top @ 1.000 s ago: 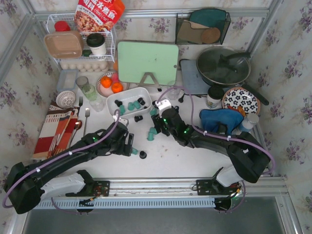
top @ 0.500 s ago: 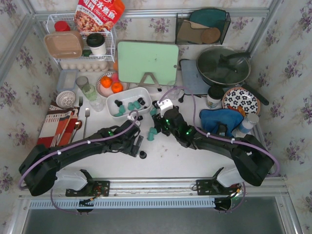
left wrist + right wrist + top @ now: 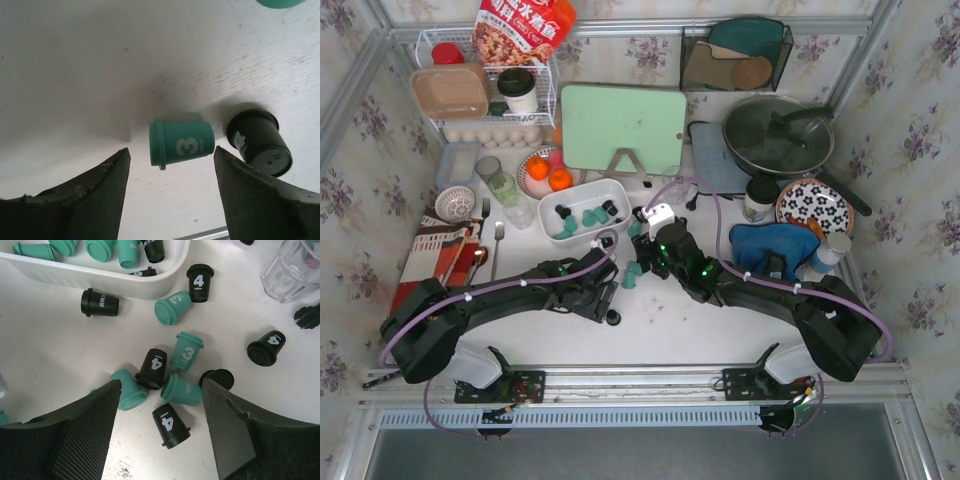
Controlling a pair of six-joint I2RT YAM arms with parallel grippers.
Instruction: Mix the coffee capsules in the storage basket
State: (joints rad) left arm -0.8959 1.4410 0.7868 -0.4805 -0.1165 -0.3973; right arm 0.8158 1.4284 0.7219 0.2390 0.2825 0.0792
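The white storage basket [image 3: 582, 191] sits at table centre with several teal and black coffee capsules inside; its near wall shows in the right wrist view [image 3: 100, 277]. More capsules lie loose in front of it [image 3: 632, 275]. My left gripper [image 3: 604, 302] is open and low over the table. A teal capsule marked 3 [image 3: 181, 143] lies on its side just beyond the fingertips of that gripper [image 3: 170, 150], with a black capsule [image 3: 259, 143] to its right. My right gripper [image 3: 645, 247] is open above a cluster of loose capsules [image 3: 171, 426], empty [image 3: 161, 382].
A clear glass [image 3: 295, 265] and a black plug [image 3: 307, 316] lie right of the loose capsules. A green cutting board [image 3: 623, 125], a plate of oranges [image 3: 548, 172], a pan [image 3: 778, 135], a blue cloth [image 3: 775, 247] and a wire rack [image 3: 485, 95] ring the basket.
My left arm has reached further right along the table, bringing its open gripper up to the teal and black capsules near the front. The right arm has barely moved.
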